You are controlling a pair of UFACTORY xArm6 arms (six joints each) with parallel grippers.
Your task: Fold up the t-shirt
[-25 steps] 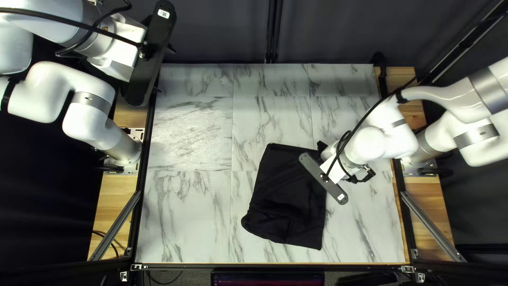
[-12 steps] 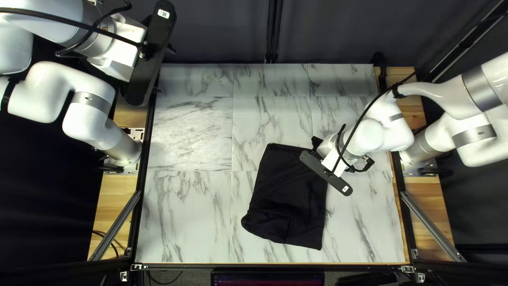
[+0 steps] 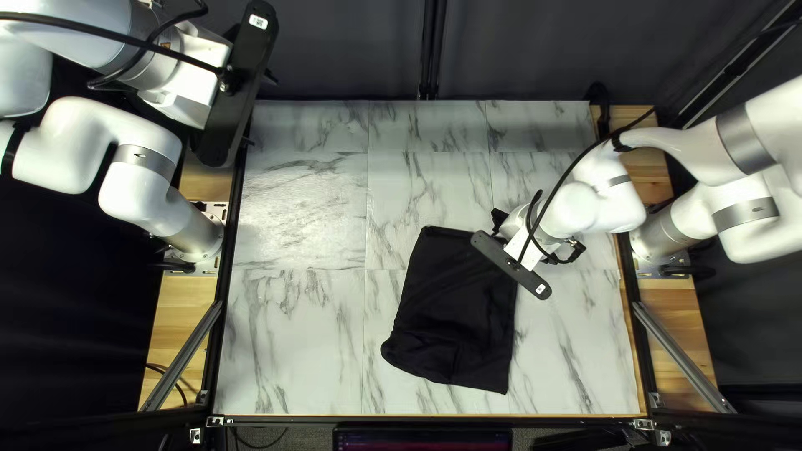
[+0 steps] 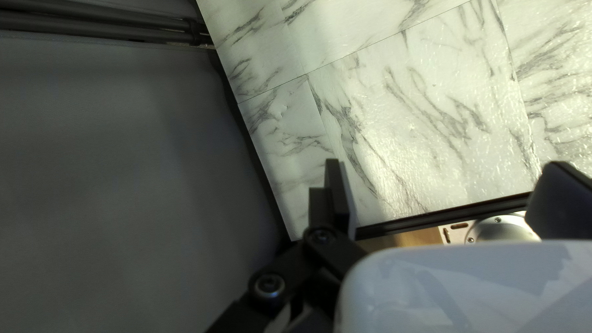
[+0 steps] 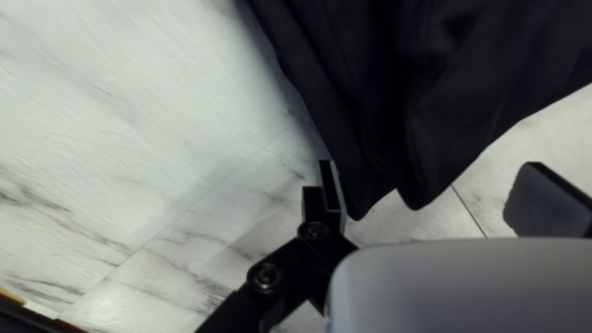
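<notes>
In the top left view, my right gripper [image 3: 499, 220] is largely hidden beneath its wrist at the upper right corner of the black t-shirt [image 3: 455, 305]. The cloth lies as a compact, roughly four-sided shape, with wrinkles near its lower left corner. The right wrist view shows that gripper [image 5: 438, 191] open, a pointed double edge of the t-shirt [image 5: 425, 92] reaching between its fingers, close to one of them. Away from the cloth, my left gripper [image 3: 257, 108] is raised over the table's far left corner; in its wrist view this gripper [image 4: 447, 194] is open, holding nothing.
The marble-patterned tabletop [image 3: 301, 326] extends around the cloth. Dark frame rails [image 3: 219, 334] run along its sides, and a dark curtain [image 3: 334, 63] hangs behind the far edge. A screen [image 3: 422, 439] stands below the near edge.
My right wrist has shifted slightly toward the table's far edge, its black bar tilting with it. The t-shirt looks unmoved on the table, and my left arm is still.
</notes>
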